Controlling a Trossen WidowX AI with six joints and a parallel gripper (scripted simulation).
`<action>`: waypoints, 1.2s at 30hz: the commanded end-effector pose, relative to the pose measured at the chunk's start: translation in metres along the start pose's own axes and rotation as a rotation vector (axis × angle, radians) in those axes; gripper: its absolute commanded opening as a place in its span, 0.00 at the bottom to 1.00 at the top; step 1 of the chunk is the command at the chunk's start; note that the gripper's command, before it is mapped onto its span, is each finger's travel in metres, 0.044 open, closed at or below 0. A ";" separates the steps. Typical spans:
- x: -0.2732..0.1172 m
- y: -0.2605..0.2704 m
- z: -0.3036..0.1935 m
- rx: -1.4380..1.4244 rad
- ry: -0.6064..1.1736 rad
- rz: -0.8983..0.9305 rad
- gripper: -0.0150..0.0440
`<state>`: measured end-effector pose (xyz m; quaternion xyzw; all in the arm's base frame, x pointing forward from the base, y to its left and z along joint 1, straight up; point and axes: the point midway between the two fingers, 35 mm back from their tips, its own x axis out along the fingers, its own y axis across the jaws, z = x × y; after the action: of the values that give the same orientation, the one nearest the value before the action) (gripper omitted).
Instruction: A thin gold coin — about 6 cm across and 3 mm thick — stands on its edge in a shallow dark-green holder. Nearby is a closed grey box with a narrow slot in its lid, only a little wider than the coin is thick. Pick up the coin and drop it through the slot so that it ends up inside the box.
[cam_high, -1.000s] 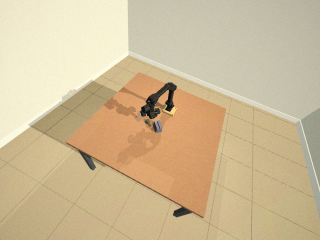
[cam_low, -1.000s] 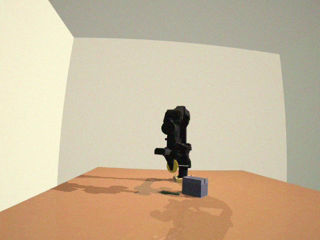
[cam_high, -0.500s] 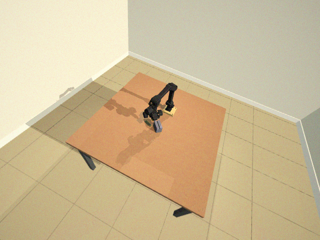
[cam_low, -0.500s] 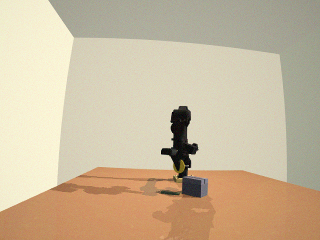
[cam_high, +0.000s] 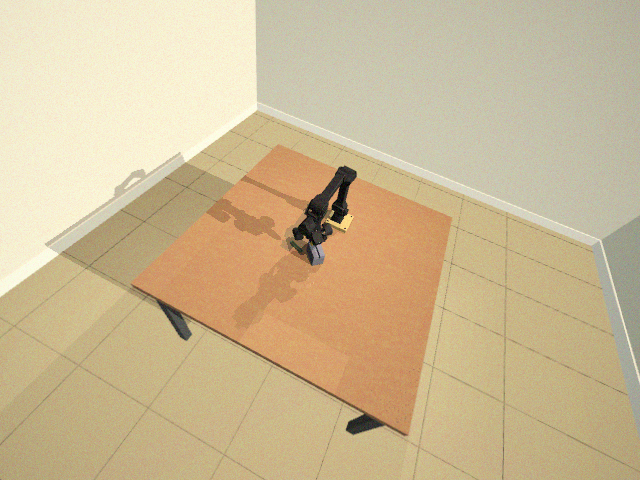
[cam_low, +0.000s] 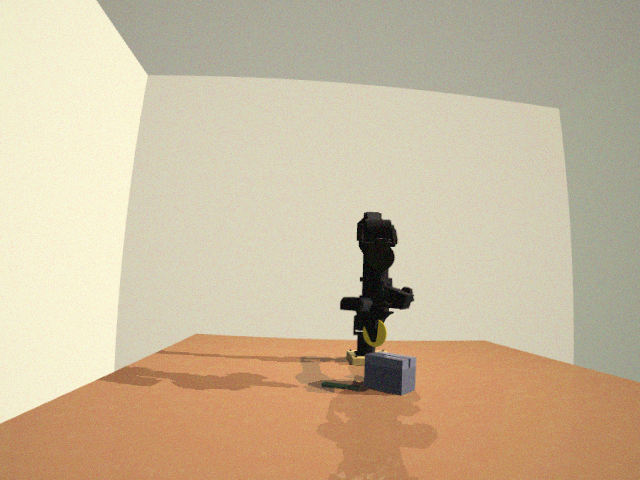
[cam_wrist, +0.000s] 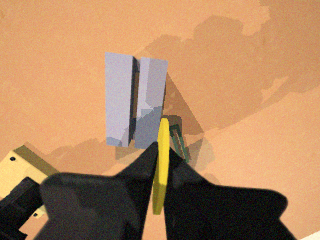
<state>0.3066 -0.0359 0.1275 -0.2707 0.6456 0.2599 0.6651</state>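
No brand, label or writing readable on any part. End effector (cam_high: 317, 240) (cam_low: 373, 341) (cam_wrist: 159, 146) is nearly closed, fingertips clamped on the gold coin (cam_low: 381, 334) (cam_wrist: 160, 167). Coin is upright, edge-on in wrist view, held in the air above the worktop (cam_high: 382, 289) (cam_low: 232, 413) (cam_wrist: 50, 100); not in the box. Can't make the coin out in top view.

Grey slotted box (cam_high: 315, 254) (cam_low: 390, 374) (cam_wrist: 120, 100) sits on the worktop, well in from all edges and corners. Slot runs along its lid. Dark-green holder (cam_high: 296, 246) (cam_low: 341, 385) (cam_wrist: 179, 142) is just beside the box, coin out of it. Yellow base plate (cam_high: 345, 228) (cam_low: 353, 360) (cam_wrist: 17, 155) of the black arm (cam_high: 330, 193) (cam_low: 376, 268) is near both, also inboard of the edges.
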 end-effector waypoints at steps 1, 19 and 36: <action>0.000 0.008 0.006 0.004 -0.002 0.002 0.25; 0.000 0.027 0.023 -0.001 -0.002 0.003 0.25; 0.000 0.031 0.025 0.002 -0.002 0.003 0.26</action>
<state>0.3035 0.0028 0.1272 -0.2703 0.6455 0.2618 0.6646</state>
